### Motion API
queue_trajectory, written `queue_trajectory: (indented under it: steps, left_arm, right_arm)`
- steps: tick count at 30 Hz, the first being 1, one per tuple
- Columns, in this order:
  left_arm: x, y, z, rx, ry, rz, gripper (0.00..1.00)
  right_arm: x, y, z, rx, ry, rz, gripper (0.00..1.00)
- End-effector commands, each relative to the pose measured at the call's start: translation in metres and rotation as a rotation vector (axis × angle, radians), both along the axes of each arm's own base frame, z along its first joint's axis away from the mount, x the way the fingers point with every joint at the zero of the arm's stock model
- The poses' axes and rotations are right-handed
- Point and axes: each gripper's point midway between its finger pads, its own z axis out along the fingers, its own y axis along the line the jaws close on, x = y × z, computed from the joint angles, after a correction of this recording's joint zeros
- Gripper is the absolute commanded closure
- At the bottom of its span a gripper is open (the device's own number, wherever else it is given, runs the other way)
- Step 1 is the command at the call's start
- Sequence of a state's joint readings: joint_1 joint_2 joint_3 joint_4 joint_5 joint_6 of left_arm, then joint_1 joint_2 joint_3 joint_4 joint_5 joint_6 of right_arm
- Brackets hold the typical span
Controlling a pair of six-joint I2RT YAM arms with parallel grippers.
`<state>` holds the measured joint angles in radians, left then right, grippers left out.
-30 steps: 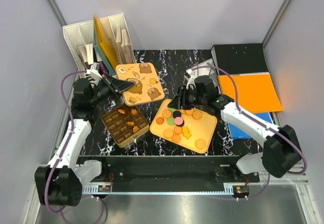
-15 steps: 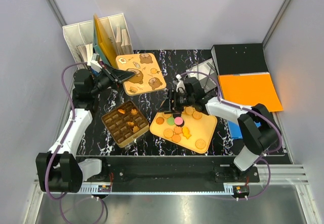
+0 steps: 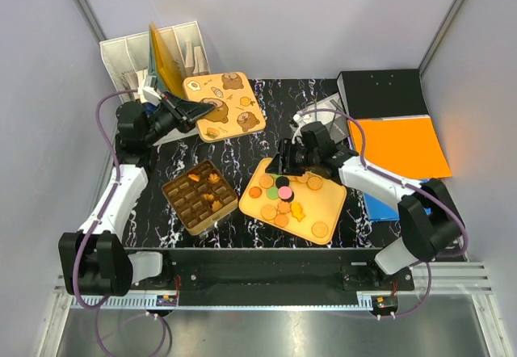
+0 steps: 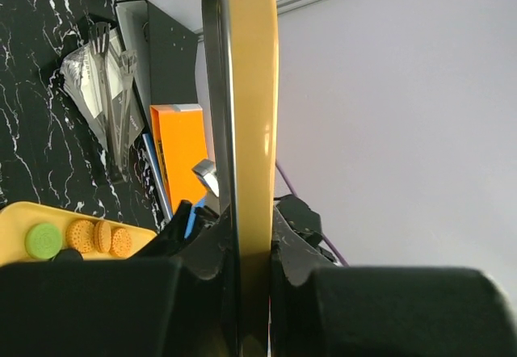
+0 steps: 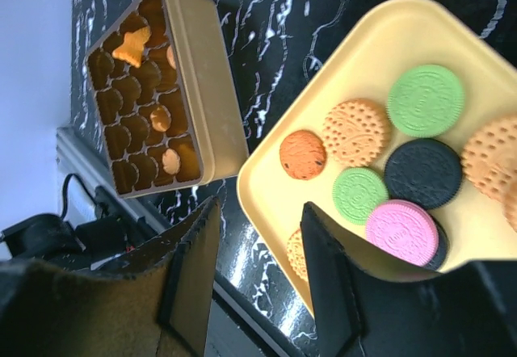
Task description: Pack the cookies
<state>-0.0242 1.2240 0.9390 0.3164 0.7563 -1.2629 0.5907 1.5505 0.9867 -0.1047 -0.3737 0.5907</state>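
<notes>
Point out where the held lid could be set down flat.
Bare marble lies at the far edge, between the lid and the black binder. Crowded: the narrow gap between tin and yellow tray, beside the right gripper.

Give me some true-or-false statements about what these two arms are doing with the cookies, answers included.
1. The left gripper is clamped on the bear-printed lid. True.
2. Most cookies lie on the yellow tray. True.
3. The tin is full. False: most of its compartments are empty.
4. The right gripper holds the pink cookie. False: it is open and empty; the pink cookie lies on the tray.
</notes>
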Motion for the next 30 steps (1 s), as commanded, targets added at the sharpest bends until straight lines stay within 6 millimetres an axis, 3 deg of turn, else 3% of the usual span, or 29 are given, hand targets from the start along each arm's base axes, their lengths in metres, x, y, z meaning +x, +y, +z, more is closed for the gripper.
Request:
queue_trajectory:
  steps: [1, 2, 3, 6, 10, 14, 21, 30]
  left_arm:
    - [-0.012, 0.002, 0.003, 0.008, -0.059, 0.0, 0.98]
    - [-0.013, 0.003, -0.006, 0.018, -0.027, 0.011, 0.98]
    - [-0.019, 0.004, -0.006, 0.029, -0.03, 0.017, 0.98]
    - [-0.024, 0.012, -0.03, 0.088, 0.044, 0.081, 0.98]
    - [-0.044, 0.021, -0.071, 0.124, 0.16, 0.141, 0.99]
    - [-0.059, 0.024, -0.098, 0.126, 0.229, 0.162, 0.99]
    - [-0.067, 0.03, -0.11, 0.162, 0.239, 0.202, 0.99]
    - [-0.054, 0.042, -0.103, 0.213, 0.19, 0.282, 0.98]
  right_arm:
    - [0.005, -0.019, 0.022, -0.017, -0.078, -0.103, 0.47]
    - [0.005, -0.024, 0.036, -0.004, -0.11, -0.128, 0.47]
    - [0.008, -0.034, 0.038, -0.02, -0.123, -0.19, 0.47]
    - [0.007, -0.054, 0.048, -0.051, -0.151, -0.277, 0.46]
    - [0.0, -0.06, 0.055, -0.043, -0.153, -0.298, 0.45]
    - [-0.001, -0.062, 0.065, -0.031, -0.18, -0.297, 0.45]
    - [0.003, -0.062, 0.066, -0.062, -0.195, -0.282, 0.45]
    - [0.007, -0.062, 0.07, -0.07, -0.218, -0.281, 0.4]
